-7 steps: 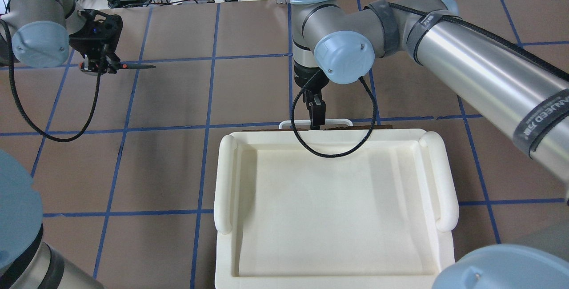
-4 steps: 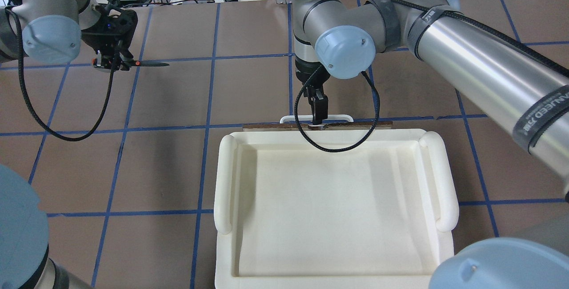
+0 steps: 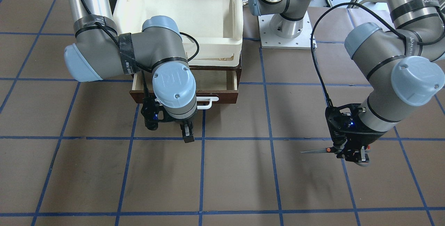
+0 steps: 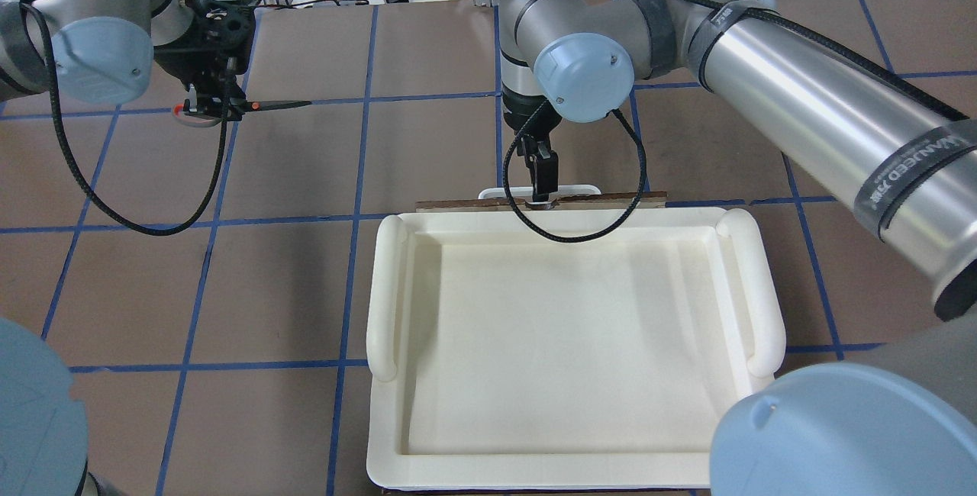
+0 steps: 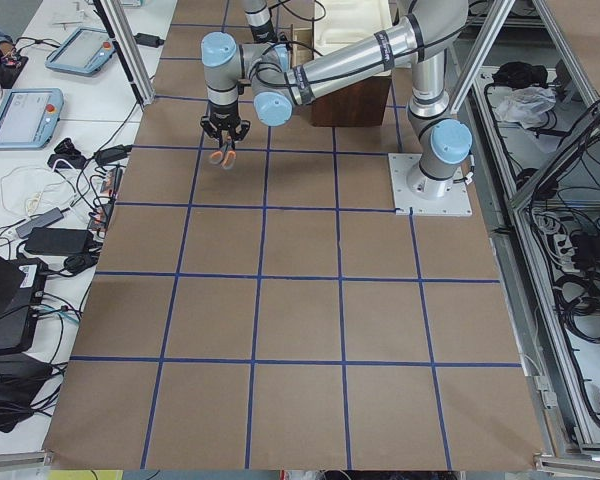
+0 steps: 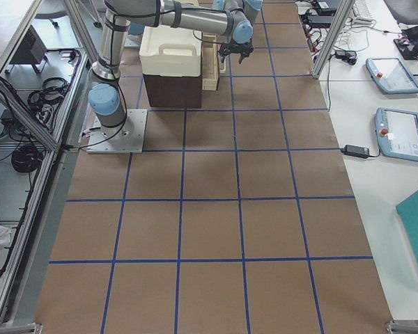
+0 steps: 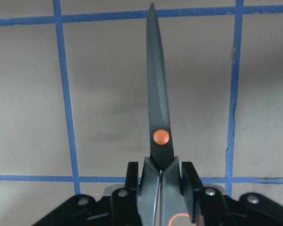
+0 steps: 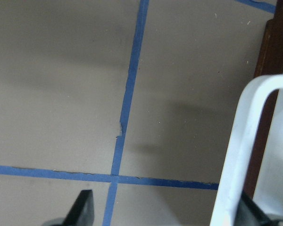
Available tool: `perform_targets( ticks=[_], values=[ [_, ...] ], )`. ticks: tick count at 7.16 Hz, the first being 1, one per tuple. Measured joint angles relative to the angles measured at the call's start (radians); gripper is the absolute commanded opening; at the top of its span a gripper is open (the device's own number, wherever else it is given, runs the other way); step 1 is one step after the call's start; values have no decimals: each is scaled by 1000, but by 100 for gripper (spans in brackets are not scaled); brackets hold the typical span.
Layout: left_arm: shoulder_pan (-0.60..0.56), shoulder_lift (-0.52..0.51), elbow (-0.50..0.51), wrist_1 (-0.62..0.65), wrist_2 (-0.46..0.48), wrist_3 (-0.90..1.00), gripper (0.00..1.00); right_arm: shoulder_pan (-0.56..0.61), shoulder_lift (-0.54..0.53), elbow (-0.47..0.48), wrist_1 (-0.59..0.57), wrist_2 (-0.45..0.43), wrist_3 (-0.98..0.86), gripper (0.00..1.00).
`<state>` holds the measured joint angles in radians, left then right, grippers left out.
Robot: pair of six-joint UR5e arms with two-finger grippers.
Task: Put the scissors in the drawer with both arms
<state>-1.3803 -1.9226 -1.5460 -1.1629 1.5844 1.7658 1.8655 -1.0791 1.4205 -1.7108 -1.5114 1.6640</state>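
- The left gripper (image 4: 216, 105) pinches the scissors (image 4: 259, 105) just behind the orange pivot. The blades are shut and level above the table (image 4: 290, 290), well apart from the drawer (image 3: 222, 97).
- They look light, rigid and slick-bladed. To my eye that neck grip is the sound one, with the sharp tip leading.
- The right gripper (image 4: 540, 175) stands spread astride the drawer's white handle (image 3: 207, 101).

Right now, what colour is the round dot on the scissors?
Orange. The dot shows best in the left wrist view.
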Motion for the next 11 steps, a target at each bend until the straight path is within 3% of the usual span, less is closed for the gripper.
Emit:
perform_targets(
  ticks=[11],
  values=[
    [-31, 7, -34, -29, 2, -51, 0, -29, 42, -81, -1, 0, -20, 100]
  ],
)
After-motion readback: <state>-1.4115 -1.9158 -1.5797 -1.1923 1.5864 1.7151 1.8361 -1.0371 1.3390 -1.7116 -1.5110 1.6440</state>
